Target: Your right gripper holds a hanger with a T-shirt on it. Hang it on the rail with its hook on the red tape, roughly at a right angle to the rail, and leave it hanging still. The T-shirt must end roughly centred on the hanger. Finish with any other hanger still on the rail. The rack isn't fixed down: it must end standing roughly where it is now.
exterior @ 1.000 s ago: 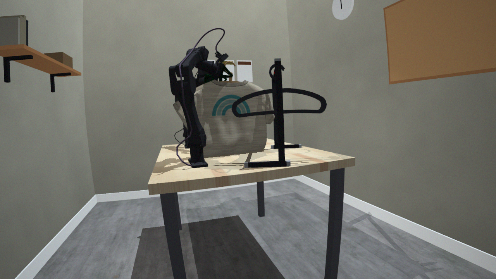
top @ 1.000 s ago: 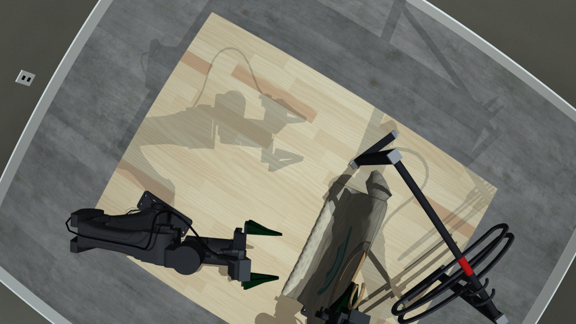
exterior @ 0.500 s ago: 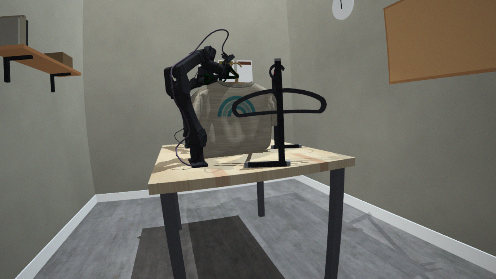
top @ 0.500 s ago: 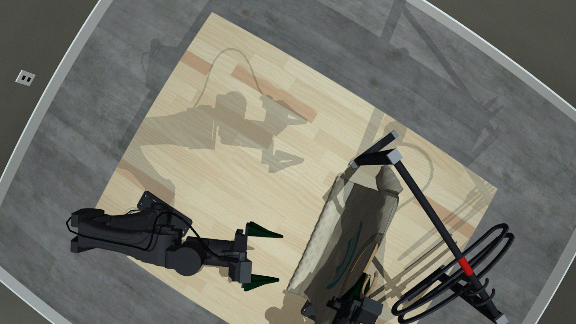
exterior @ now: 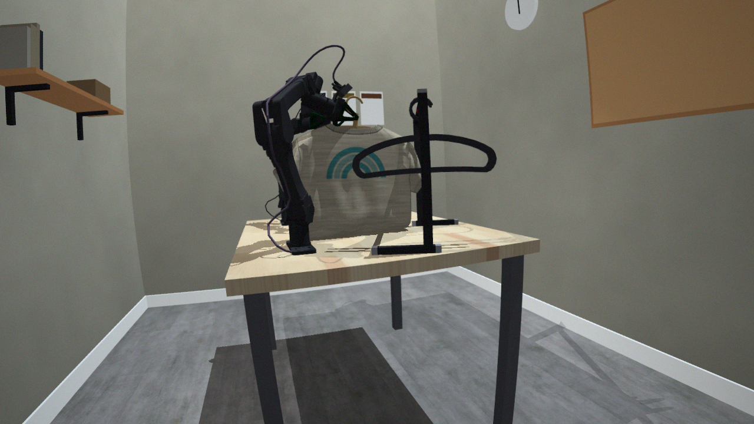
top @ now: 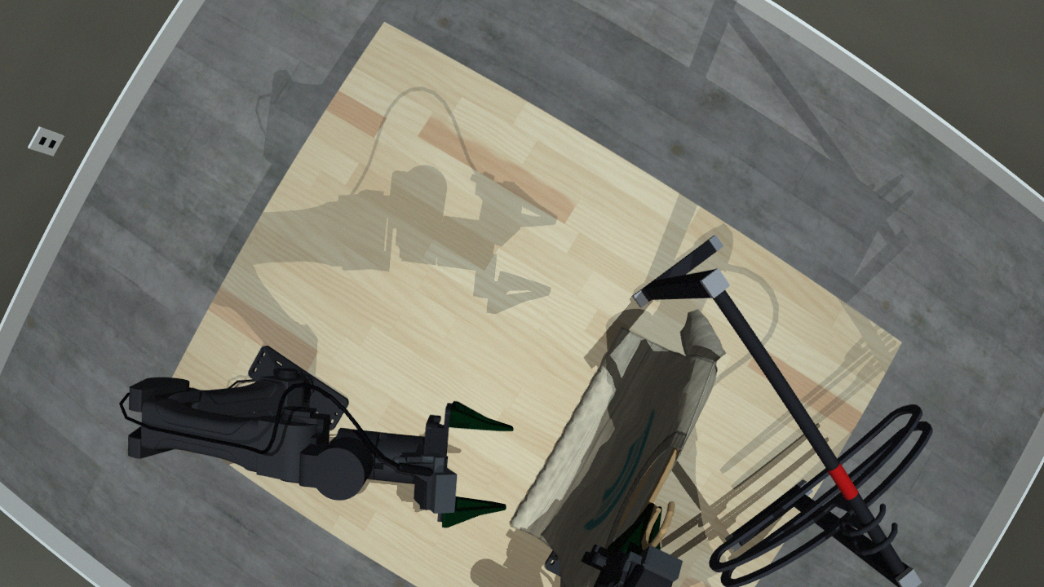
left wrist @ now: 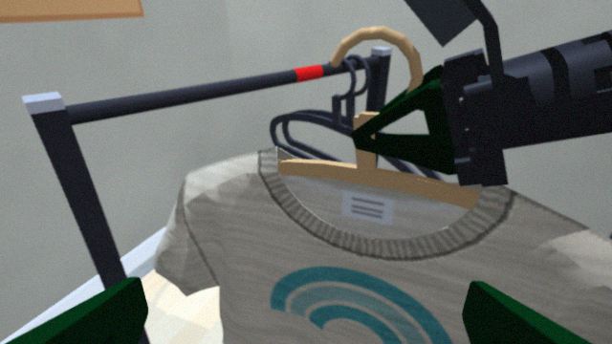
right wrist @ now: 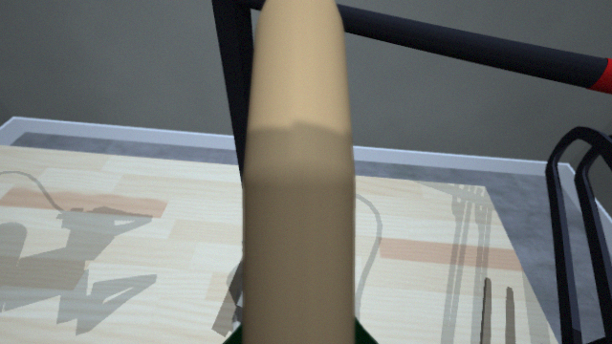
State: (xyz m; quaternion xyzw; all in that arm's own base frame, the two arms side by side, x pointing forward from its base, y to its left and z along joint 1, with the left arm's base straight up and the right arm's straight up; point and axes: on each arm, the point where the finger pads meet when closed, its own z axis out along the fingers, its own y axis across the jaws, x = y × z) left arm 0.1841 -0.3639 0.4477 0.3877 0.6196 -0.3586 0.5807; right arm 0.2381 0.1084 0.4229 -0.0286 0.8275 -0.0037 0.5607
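Right fingers point(top: 636, 527) point(exterior: 356, 118) pinch tan hanger point(exterior: 355, 123) point(left wrist: 366, 155) point(right wrist: 300, 201); shirt point(top: 627, 430) point(exterior: 363, 195) point(left wrist: 249, 248) grey, teal rainbow; left fingers point(top: 508, 467) wide, empty.

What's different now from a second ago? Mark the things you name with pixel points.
The right gripper point(top: 646, 527) point(exterior: 357, 116) point(left wrist: 355, 138), shut on the wooden hanger point(top: 662, 478) point(exterior: 356, 124) point(left wrist: 382, 181) point(right wrist: 298, 191), has carried it and the T-shirt point(top: 620, 430) point(exterior: 363, 200) point(left wrist: 363, 268) closer to the rail point(top: 773, 379) point(left wrist: 182, 96) point(right wrist: 459, 43). Nothing was newly grasped or let go. The rack and its black hangers point(top: 817, 503) point(exterior: 463, 169) point(left wrist: 306, 115) point(right wrist: 559, 229) stayed put; the left gripper point(top: 478, 465) point(left wrist: 304, 294) remains open, barely moved.
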